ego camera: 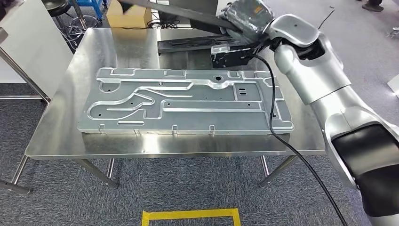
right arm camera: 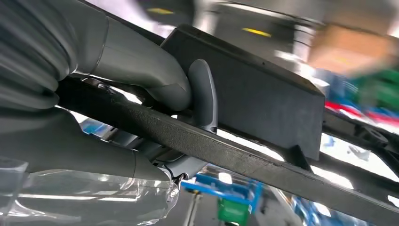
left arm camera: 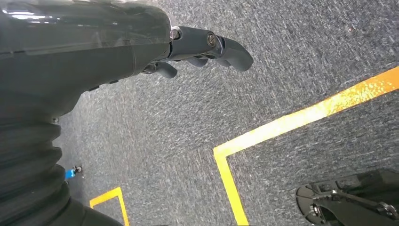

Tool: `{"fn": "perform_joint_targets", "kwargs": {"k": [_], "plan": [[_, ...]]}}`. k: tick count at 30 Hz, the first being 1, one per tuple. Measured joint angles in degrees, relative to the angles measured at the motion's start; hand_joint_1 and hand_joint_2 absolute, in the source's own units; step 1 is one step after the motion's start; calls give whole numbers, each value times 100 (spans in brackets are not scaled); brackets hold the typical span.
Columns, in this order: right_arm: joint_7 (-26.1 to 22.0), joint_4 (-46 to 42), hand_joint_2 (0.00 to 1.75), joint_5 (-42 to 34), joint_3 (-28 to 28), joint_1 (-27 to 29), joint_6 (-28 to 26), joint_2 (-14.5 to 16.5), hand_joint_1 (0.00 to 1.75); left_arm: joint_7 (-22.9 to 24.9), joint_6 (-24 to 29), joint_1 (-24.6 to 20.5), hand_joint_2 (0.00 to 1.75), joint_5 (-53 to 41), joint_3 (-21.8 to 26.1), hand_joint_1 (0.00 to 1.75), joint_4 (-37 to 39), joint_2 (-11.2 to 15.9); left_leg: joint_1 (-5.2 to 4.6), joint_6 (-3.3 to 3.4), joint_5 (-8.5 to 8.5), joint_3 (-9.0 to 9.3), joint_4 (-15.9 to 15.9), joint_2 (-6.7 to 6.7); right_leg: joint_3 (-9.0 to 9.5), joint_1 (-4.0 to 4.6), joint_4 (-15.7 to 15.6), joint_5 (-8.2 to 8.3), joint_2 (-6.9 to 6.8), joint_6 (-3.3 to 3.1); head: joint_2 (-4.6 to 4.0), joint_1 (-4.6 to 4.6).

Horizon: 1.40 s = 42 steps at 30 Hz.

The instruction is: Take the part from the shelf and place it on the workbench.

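Right hand (right arm camera: pixel 141 122) gripped the long black part (right arm camera: pixel 263 108), fingers wrapped around its thin bar, held in the air over the far edge of the steel workbench (ego camera: pixel 51 127), not touching it. A big grey metal plate (ego camera: pixel 183 101) lay flat on the workbench. Left hand (left arm camera: pixel 202 47) hung over carpet holding nothing, fingers loosely apart.

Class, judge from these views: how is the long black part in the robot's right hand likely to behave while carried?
The black part looks rigid: its long rail stays straight. Gripped by the right hand near one end, it may tend to tilt or swing.
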Motion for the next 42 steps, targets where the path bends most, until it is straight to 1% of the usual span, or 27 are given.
{"fn": "perform_joint_targets", "kwargs": {"k": [1, 2, 3, 4, 5, 7, 10, 12, 14, 15, 16, 17, 19, 20, 21, 24, 26, 27, 29, 30, 31, 32, 34, 35, 37, 40, 42], "plan": [[115, 305, 175, 234, 210, -34, -216, 27, 175, -1, 1, 0, 175, -8, -9, 0, 0, -1, -7, 7, -16, 32, 0, -22, -46, 11, -7, 123, 1, -25, 0, 0], [229, 576, 175, 409, 390, -43, -427, 49, 175, -1, 1, -1, 175, -14, -19, 0, 0, -2, -19, 10, -32, 69, 0, -47, 22, 27, -250, 343, 2, -67, 0, 0], [345, 832, 175, 535, 546, -45, -645, 74, 175, 0, 1, -2, 175, -19, -30, 0, 0, -9, -29, 12, -51, 104, -3, -72, 164, 55, -647, 612, 1, -135, 0, 0], [451, 1059, 175, 598, 662, -45, -848, 102, 175, 0, 2, -4, 175, -23, -42, 0, 1, -21, -46, 9, -66, 128, -7, -91, 321, 85, -1022, 807, -8, -209, 0, -2], [549, 1263, 175, 633, 751, -44, -1027, 135, 175, 0, 3, -8, 175, -30, -56, 0, 2, -32, -55, 0, -77, 137, -10, -103, 450, 116, -1339, 927, -22, -269, 0, -2], [710, 1604, 175, 665, 881, -3, -1284, 200, 175, 0, 5, -17, 175, -48, -82, 0, 3, -45, -52, -41, -82, 134, -30, -115, 560, 159, -1589, 938, -48, -322, 0, -3], [825, 1928, 175, 679, 995, 176, -1422, 233, 175, -3, 9, -28, 175, -73, -105, 0, 1, -32, -60, -117, -138, 150, -11, -92, 672, 115, -1773, 956, -88, -297, 0, -2], [852, 2067, 175, 689, 1039, 322, -1482, 216, 175, -14, 8, -39, 175, -81, -112, 0, 0, -17, -73, -178, -377, -33, 405, -17, 758, 67, -1871, 972, -141, -289, 0, -4], [868, 2192, 175, 708, 1067, 490, -1540, 171, 175, -26, 5, -44, 175, -85, -113, 0, 0, -7, -63, -246, -690, -427, 1152, 40, 783, 65, -1877, 951, -177, -297, 0, -4], [874, 2247, 175, 723, 1074, 589, -1552, 149, 175, -34, 5, -40, 175, -90, -113, 0, 0, -1, -52, -273, -751, -585, 1413, 51, 790, 62, -1870, 937, -192, -291, 0, -4], [878, 2298, 175, 740, 1079, 686, -1558, 135, 175, -44, 5, -34, 175, -93, -113, 0, 0, 6, -40, -297, -705, -651, 1478, 57, 796, 55, -1858, 920, -198, -278, 0, -4], [882, 2348, 175, 758, 1084, 774, -1559, 128, 175, -57, 4, -27, 175, -97, -114, 0, 0, 14, -24, -321, -546, -594, 1299, 60, 802, 42, -1836, 896, -200, -255, 0, -4], [890, 2426, 175, 775, 1086, 890, -1561, 126, 175, -85, 0, -16, 175, -101, -115, 0, 1, 27, 17, -364, -145, -269, 548, 52, 802, 15, -1756, 826, -196, -189, 0, -4], [893, 2460, 175, 778, 1086, 918, -1563, 125, 175, -107, -9, -12, 175, -102, -116, 0, 2, 31, 29, -347, -18, -132, 236, 30, 786, 16, -1700, 789, -185, -152, 0, -3], [895, 2491, 131, 777, 1086, 935, -1566, 123, 131, -133, -20, -7, 175, -103, -116, 0, 2, 33, 31, -307, 28, -62, 69, 11, 768, 23, -1659, 764, -176, -120, 0, -2], [891, 2583, 0, 774, 1083, 976, -1575, 132, 0, -246, -63, 9, 175, -109, -119, 0, 4, 45, 11, -136, 13, -51, 34, -11, 741, 27, -1625, 731, -156, -56, 0, 2], [889, 2642, 0, 761, 1060, 984, -1585, 190, 0, -331, -91, 11, 175, -132, -131, 0, 4, 55, 20, -70, 20, -35, 18, -9, 656, 4, -1426, 589, -119, -23, 0, 2], [888, 2675, 0, 751, 1040, 982, -1594, 238, 0, -373, -99, 10, 131, -151, -144, 0, 4, 60, 25, -46, 22, -28, 12, -7, 535, -4, -1167, 448, -90, -11, 0, 2], [889, 2750, 0, 733, 1002, 998, -1611, 346, 0, -436, -102, 9, 44, -197, -183, 0, 4, 75, 13, -19, 13, -26, 13, -3, 153, -5, -403, 136, -45, -1, 0, 2], [889, 2783, 0, 729, 985, 1020, -1617, 398, 0, -450, -99, 9, 0, -209, -205, 0, 4, 81, 3, -11, 8, -23, 15, -3, -16, -4, -101, 63, -37, -6, 0, 2], [889, 2814, 0, 727, 967, 1044, -1620, 451, 0, -456, -92, 9, 0, -214, -224, 0, 4, 87, -8, -3, 2, -15, 16, -4, -107, 0, 26, 91, -34, -22, 0, 2], [889, 2840, 0, 726, 947, 1060, -1622, 505, 0, -457, -74, 8, 0, -195, -238, 0, 4, 92, -22, 4, -7, 1, 17, -4, -86, 8, -76, 225, -34, -51, 0, 2], [899, 2876, 0, 733, 904, 1058, -1625, 619, 0, -447, -14, 2, 0, -124, -244, 0, 7, 85, -46, 3, -29, 52, 12, -1, 234, 53, -807, 645, -45, -152, 0, 2], [905, 2888, 0, 743, 885, 1042, -1625, 681, 0, -428, 25, -4, 0, -77, -243, 0, 10, 75, -60, -6, -40, 70, 9, 8, 405, 85, -1176, 788, -56, -204, 0, 2], [920, 2910, 0, 767, 856, 1009, -1623, 810, 0, -351, 92, -5, 0, -2, -240, 0, 23, 51, -62, -49, -47, 75, 1, 38, 576, 141, -1561, 871, -58, -263, 0, 1], [955, 2943, 0, 789, 832, 994, -1594, 928, 0, -193, 152, 3, 0, 34, -236, 0, 33, 42, -68, -140, -53, 86, -5, 76, 611, 123, -1663, 925, -25, -265, 0, -1], [982, 2956, 0, 796, 818, 968, -1548, 934, 0, -77, 173, 1, 0, 16, -235, 0, 40, 34, -71, -200, -312, -18, 302, 86, 636, 77, -1737, 982, -48, -283, 0, -2]]}}
